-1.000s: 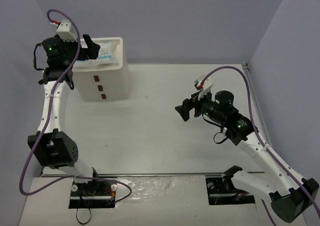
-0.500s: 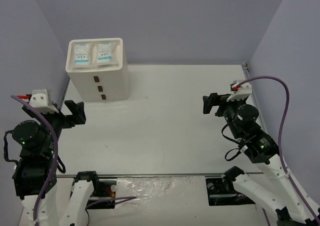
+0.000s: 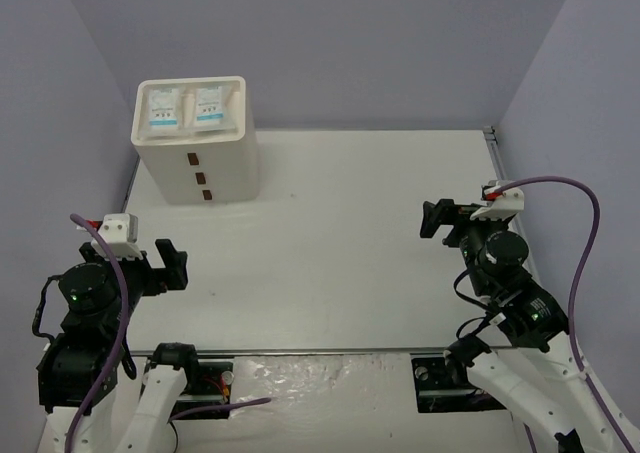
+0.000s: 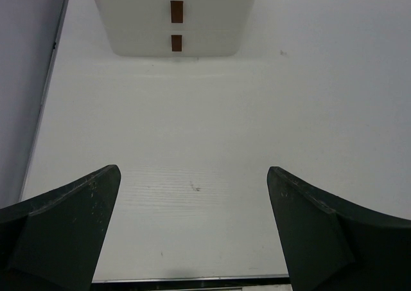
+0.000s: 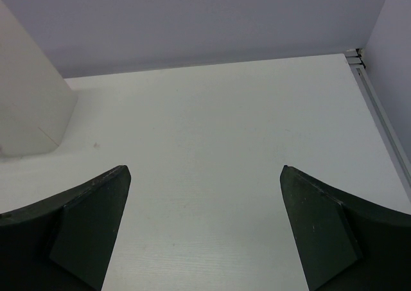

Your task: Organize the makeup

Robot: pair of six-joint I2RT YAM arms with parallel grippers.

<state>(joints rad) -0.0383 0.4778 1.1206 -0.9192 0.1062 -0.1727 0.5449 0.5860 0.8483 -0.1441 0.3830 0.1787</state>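
We're looking down on a white surface boxed in by pale lilac walls, with a metal rail running along its right edge. At the far left corner stands the white drawer box, with 3 brown handles stepping down its front. Its top is a shallow tray, and that's where we find the makeup: 2 flat white packets with blue print, lying side by side, the left packet and the right packet. The left pincer hangs above the near left part of the surface, jaws spread wide, nothing between them. The right pincer hangs above the right side, equally wide and gripping nothing.
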